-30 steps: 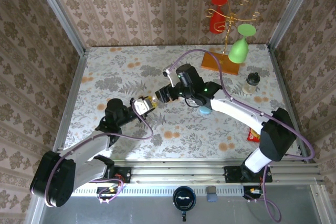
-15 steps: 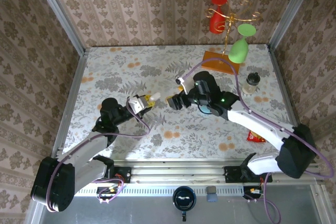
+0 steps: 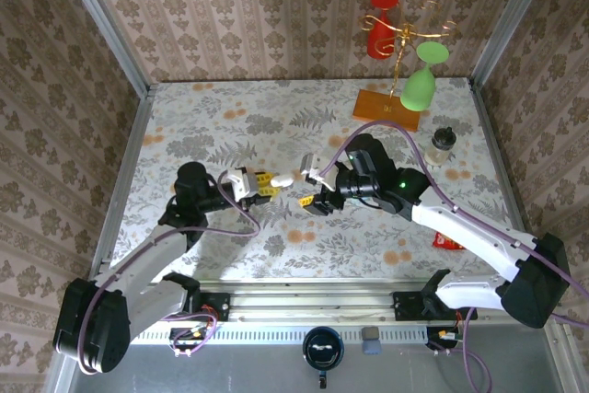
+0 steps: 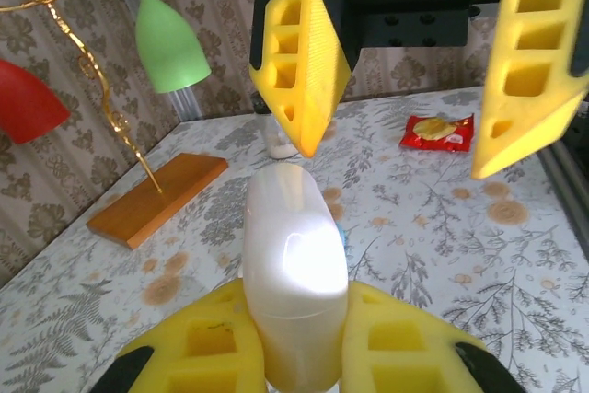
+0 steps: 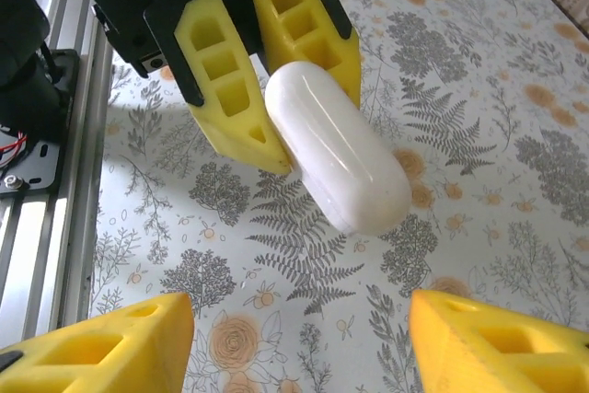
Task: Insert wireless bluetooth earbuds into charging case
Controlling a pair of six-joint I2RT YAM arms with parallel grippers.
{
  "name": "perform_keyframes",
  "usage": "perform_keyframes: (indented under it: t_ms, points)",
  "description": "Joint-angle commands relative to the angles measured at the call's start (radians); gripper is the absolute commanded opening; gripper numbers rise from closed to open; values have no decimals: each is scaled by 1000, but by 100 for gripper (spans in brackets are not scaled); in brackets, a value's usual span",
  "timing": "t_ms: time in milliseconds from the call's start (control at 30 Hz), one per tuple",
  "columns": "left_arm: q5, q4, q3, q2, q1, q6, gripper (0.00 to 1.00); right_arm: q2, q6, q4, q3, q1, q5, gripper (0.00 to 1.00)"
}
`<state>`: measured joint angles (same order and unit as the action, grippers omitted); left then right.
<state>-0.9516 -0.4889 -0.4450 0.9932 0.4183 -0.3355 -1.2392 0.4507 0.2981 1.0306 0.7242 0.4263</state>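
Found left gripper (image 3: pixel 261 181) left of centre on the floral table (image 3: pixel 184 126), pointing right, jaws clamped on 1 end of the white oval charging case (image 3: pixel 283 179). Noted case held clear of the tabletop, roughly level, with its free end sticking out toward the right gripper (image 3: pixel 309 184). Recorded right gripper facing the left one, jaws well apart and gripping nothing. Saw, in the left wrist view, 1 of its 2 yellow fingers (image 4: pixel 299 52) just beyond the case tip and the other well off to the side. Logged, further right at the back, a wooden base (image 3: pixel 386 105) carrying a gold wire stand (image 3: pixel 398 43) with a red glass (image 3: pixel 381 29) and a green glass (image 3: pixel 419 87). Observed a small jar (image 3: pixel 443 145) near the right wall and a red packet (image 3: pixel 445 240) near the front edge.
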Motion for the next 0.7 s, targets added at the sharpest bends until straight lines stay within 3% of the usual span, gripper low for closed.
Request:
perform_keyframes:
  t_ms: [0,333,667]
  points:
    - [-67,-7,-14,-29,4,29,0,-26,82,33,64,11,44,61]
    - [-99,23,-33,-20,4,38,0,-143,117,38,163,27,92,54]
    - [-66,23,-21,-28,0,32,1,-174,108,49,158,27,101,20]
